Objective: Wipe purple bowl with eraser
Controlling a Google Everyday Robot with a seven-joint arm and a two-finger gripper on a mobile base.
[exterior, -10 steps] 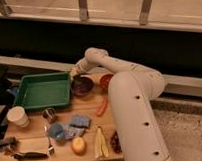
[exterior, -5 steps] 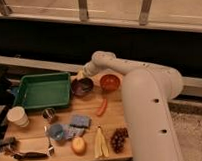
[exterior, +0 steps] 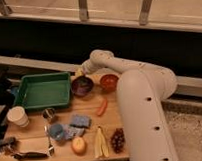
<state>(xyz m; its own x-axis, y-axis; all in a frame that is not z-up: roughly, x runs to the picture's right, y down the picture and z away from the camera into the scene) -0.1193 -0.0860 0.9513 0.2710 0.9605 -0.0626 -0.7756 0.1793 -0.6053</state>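
The purple bowl [exterior: 82,86] sits on the wooden table [exterior: 31,145] just right of the green tray [exterior: 41,90]. The orange-red bowl [exterior: 109,81] stands to its right. My gripper [exterior: 79,74] is at the end of the white arm, right above the purple bowl's far rim. A small yellowish bit, which seems to be the eraser [exterior: 79,74], shows at the gripper's tip, close over the bowl's back edge.
A white cup [exterior: 17,116], a small metal cup [exterior: 49,115], a blue cup [exterior: 56,131], a blue pad [exterior: 79,120], a red chili [exterior: 102,107], an apple [exterior: 78,145], a banana [exterior: 99,143], grapes [exterior: 117,140] and utensils [exterior: 27,155] lie on the table. My arm's body [exterior: 145,108] fills the right.
The arm's elbow has swung right and nearer the camera, uncovering the orange-red bowl. The gripper has stayed over the purple bowl's far rim, shifting slightly.
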